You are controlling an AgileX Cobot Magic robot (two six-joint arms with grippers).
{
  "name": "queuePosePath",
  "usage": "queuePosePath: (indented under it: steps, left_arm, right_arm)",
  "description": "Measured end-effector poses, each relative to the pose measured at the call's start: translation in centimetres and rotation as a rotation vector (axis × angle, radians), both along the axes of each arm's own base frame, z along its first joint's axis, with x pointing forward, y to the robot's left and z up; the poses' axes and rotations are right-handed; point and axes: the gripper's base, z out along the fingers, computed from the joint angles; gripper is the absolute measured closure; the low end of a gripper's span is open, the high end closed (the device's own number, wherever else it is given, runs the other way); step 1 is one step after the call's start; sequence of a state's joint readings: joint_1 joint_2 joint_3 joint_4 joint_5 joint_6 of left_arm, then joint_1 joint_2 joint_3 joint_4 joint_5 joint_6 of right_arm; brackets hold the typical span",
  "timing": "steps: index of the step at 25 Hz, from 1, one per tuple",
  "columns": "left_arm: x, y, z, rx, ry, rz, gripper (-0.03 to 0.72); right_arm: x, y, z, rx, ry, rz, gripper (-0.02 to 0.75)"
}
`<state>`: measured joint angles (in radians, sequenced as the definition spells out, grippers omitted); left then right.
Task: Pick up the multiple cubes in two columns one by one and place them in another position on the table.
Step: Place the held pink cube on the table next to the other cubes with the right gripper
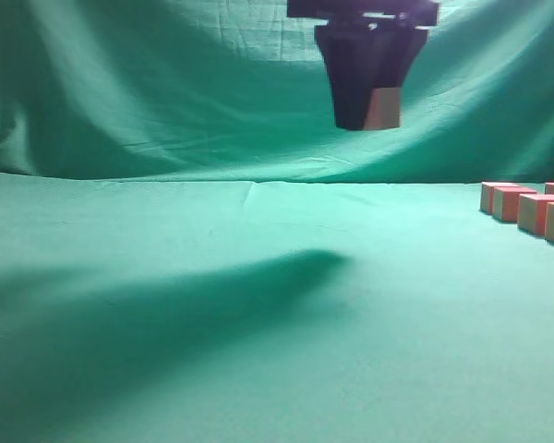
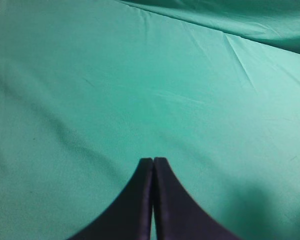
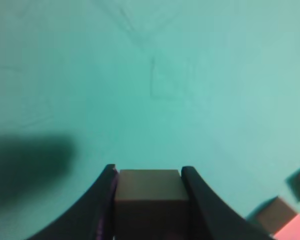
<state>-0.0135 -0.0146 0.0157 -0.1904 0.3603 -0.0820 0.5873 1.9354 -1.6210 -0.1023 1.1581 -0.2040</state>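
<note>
I have the right gripper [image 1: 369, 115] hanging high above the table [image 1: 258, 277], toward its far edge, its jaws spread just one block wide and pinched on a single cube [image 3: 149, 192] (tan face up in the wrist camera). The left gripper [image 2: 153, 162] hovers over bare green cloth with its fingers pressed together, holding nothing. The remaining cubes [image 1: 526, 208] sit in rows at the table's right edge. Open cloth spreads across the middle and left.

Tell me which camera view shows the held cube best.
The right wrist view: the cube fills the gap between the right gripper's fingers. In the exterior view the cube is small and half hidden. The left wrist view does not show it.
</note>
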Motion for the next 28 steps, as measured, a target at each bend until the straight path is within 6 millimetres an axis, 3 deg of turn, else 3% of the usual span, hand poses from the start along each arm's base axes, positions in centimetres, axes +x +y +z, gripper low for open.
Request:
queuePosePath:
  steps: [6,13,16,28]
  left_arm:
    - [0.0,0.0,0.0,0.0,0.0,0.0,0.688]
    - [0.0,0.0,0.0,0.0,0.0,0.0,0.688]
    - [0.0,0.0,0.0,0.0,0.0,0.0,0.688]
    - [0.0,0.0,0.0,0.0,0.0,0.0,0.688]
  right_arm:
    - [3.1,2.0,-1.5,-0.025,-0.003,0.103,0.474]
    - [4.2,2.7,-5.8,-0.072,0.064,0.119,0.474]
    - [4.7,2.9,-6.8,-0.079,0.046,0.126,0.474]
    - [5.6,2.5,-7.0,-0.029,-0.006,-0.056,0.474]
